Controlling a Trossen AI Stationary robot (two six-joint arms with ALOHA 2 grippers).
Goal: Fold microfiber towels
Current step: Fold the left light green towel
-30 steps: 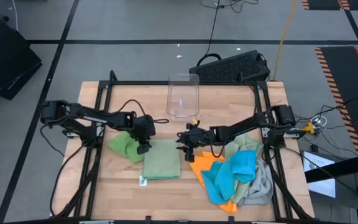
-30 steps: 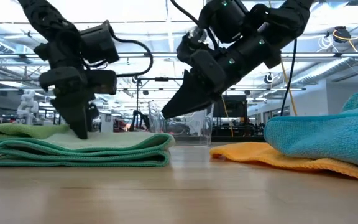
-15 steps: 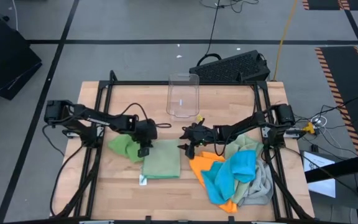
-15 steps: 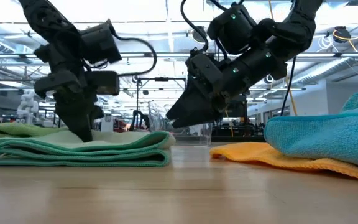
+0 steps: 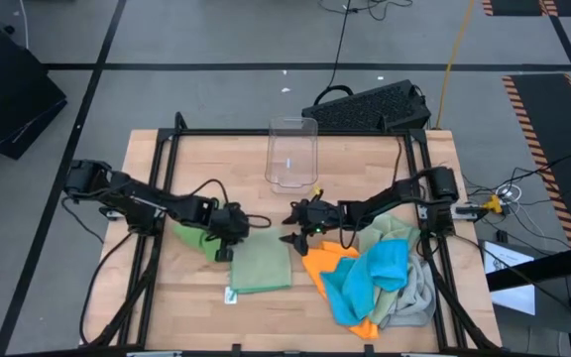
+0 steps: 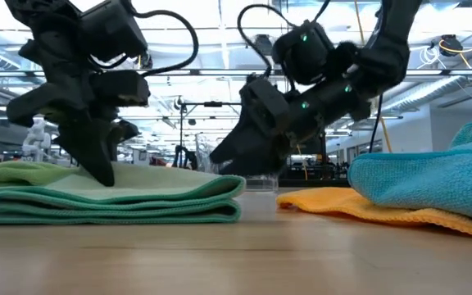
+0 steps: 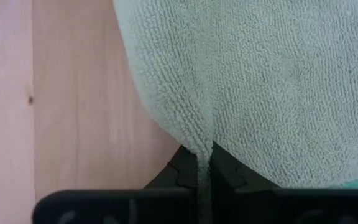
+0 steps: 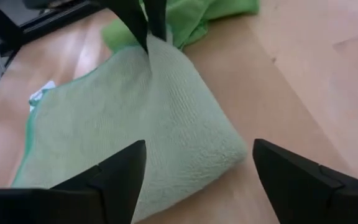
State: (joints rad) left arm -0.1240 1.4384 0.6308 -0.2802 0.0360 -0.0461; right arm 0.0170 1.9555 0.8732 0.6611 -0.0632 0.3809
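Meanwhile left end effector (image 5: 228, 238) pinches sage green towel (image 5: 262, 266); right end effector (image 5: 292, 227) released.

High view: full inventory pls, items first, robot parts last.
sage green towel: 1, sage green, folded, front-centre of the table, pinched at its far-left corner
bright green towel: 1, bright green, crumpled, just left of the sage one
blue towel: 1, blue, top of the pile at front right
orange towel: 1, orange, under the blue one
light grey towel: 1, light grey, right edge of the pile
another sage green towel: 1, sage green, far side of the pile
clear bin: 1, clear, back centre of the table
box-like case: 1, black, behind the table
table: 1, light wood
left hand: 1, dark, shut on the sage green towel
right hand: 1, dark, open, table centre, holds nothing
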